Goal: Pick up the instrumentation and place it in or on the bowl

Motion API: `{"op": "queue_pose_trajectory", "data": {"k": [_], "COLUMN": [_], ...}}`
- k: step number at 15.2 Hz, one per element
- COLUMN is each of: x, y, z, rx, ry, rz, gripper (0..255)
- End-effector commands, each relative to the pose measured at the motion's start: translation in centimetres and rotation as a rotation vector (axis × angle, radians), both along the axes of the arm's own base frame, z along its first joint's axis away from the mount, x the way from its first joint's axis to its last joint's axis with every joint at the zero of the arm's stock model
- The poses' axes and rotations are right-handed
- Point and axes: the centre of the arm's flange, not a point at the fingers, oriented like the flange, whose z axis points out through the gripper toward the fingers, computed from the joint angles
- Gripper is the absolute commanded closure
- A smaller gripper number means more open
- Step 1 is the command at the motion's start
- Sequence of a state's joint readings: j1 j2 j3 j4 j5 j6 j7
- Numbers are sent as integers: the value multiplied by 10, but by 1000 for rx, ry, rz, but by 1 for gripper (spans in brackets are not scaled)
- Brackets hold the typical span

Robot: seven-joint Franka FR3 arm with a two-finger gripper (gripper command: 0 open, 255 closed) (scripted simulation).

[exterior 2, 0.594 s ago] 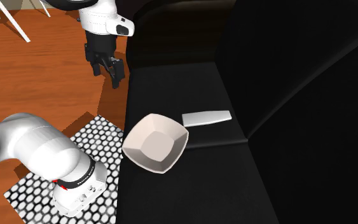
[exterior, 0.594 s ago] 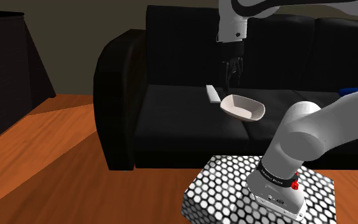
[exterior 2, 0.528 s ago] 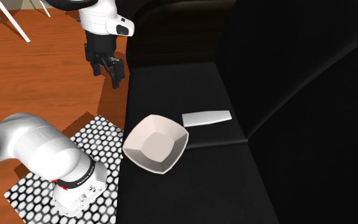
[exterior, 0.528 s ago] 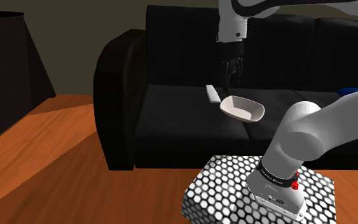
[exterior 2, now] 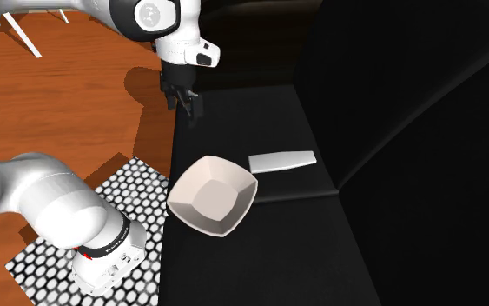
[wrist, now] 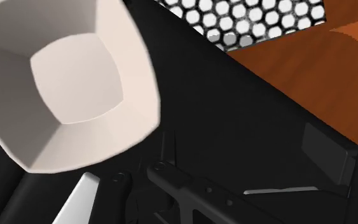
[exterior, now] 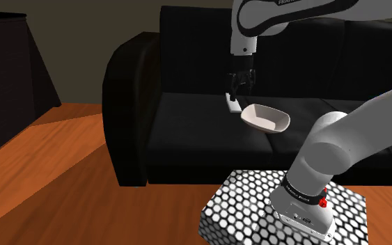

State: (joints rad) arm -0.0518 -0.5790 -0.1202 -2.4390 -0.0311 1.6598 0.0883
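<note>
The black two-finger tool (exterior: 239, 90) hangs released over the black sofa (exterior: 187, 132), its fingers standing apart with nothing between them. In the shoulder view it sits just above centre of the frame, directly over the far end of the pale flat rectangular slab (exterior: 232, 103). In the second exterior view the tool (exterior 2: 184, 111) is in the upper left part of the frame, near the front edge of the seat. There it is apart from both the slab (exterior 2: 282, 161) and the white square-rimmed bowl (exterior 2: 212, 196).

The slab lies flat on the sofa seat, just beside the bowl; whether the two touch cannot be told. The bowl (exterior: 265, 117) stands upright and empty on the same cushion, right of centre in the shoulder view.

From the wrist, the bowl (wrist: 69, 83) shows with one end of the slab (wrist: 75, 203) next to it. The honeycomb-patterned stand (wrist: 260, 19) and the orange-brown wooden floor (wrist: 336, 70) lie beyond the seat. The stand (exterior: 250, 202) fills the lower right of the shoulder view.
</note>
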Motion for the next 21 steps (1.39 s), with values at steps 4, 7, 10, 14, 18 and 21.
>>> {"op": "queue_pose_trajectory", "data": {"k": [4, 7, 10, 14, 18, 21], "x": [32, 49, 64, 82, 95, 103], "y": [-42, -70, -99, -139, -182, -215], "z": [-31, -47, -63, -82, -100, -112], "rx": [-33, -52, -70, -96, -121, -140], "ry": [-42, -67, -91, -123, -155, -180], "rz": [-132, -210, -288, -392, -496, -574], "gripper": [0, 0, 0, 0, 0, 0]}}
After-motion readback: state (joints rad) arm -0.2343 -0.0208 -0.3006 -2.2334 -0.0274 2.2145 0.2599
